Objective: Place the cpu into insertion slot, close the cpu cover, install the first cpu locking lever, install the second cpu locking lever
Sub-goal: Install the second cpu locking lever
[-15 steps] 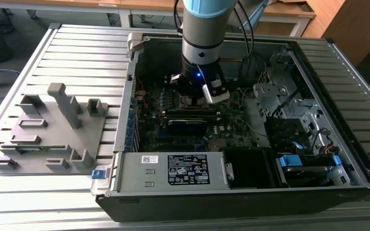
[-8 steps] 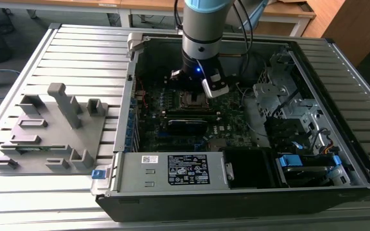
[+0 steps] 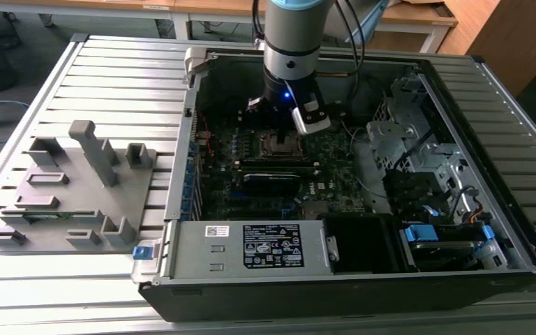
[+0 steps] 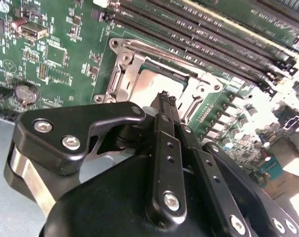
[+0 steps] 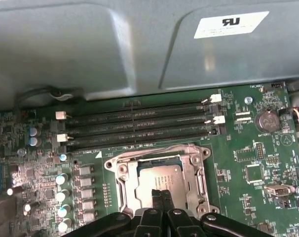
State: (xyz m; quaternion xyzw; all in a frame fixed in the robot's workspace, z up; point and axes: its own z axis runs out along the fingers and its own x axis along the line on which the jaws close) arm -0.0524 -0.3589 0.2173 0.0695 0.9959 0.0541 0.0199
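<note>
The cpu (image 5: 157,180) is seen already seated in the insertion slot (image 5: 139,165) on the green motherboard (image 5: 248,148), beside the row of long memory slots (image 5: 139,129), inside the open computer case (image 3: 491,91) that lies on the slatted desk (image 3: 109,84). The first step is therefore judged done.

The gripper (image 5: 159,195) hangs directly over the chip with its two fingers pressed together into a narrow point and nothing held between them; in the second wrist view the gripper (image 4: 165,98) tip is set at or just above the chip's silver top, though contact cannot be confirmed.

A silver frame is seen around the chip in both wrist views, which is taken to be the cpu cover (image 5: 196,173); whether it is fully lowered cannot be told. The locking levers cannot be made out, so those steps are judged still open.

A grey parts fixture (image 3: 72,188) stands near the desk's edge at the exterior view's left.
</note>
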